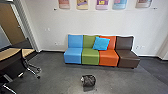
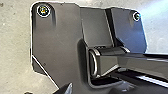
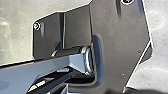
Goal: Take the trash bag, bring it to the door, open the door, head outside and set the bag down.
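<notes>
As I look out through the head view, the black trash bag (image 1: 89, 81) sits on the grey floor (image 1: 57, 77) ahead of me, well apart from the row of seats behind it. I make out a small pale patch on its left side and a darker area on the floor just in front of it. Those seats (image 1: 90, 56) form one armless row against the white wall (image 1: 105, 22), running from left to right in blue, green, orange and brown. A bright blue cushion (image 1: 101, 43) leans tilted against the backrests, mostly on the orange one and overlapping the green. Above, I see a line of colourful posters (image 1: 102, 4), their upper parts cut off by the edge of my view. Over on the left I have part of a table (image 1: 5, 55) with a light top, a dark chair (image 1: 15, 59) with shiny metal legs beside it, and farther back a brown wooden door (image 1: 10, 23). On the wall, low down to either side of the seats, there are small pale outlets (image 1: 57, 43). I cannot tell from my wrist cameras whether the left gripper (image 2: 48, 90) or the right gripper (image 3: 97, 90) is spread or closed; the bag rests on the floor, clear of both.
</notes>
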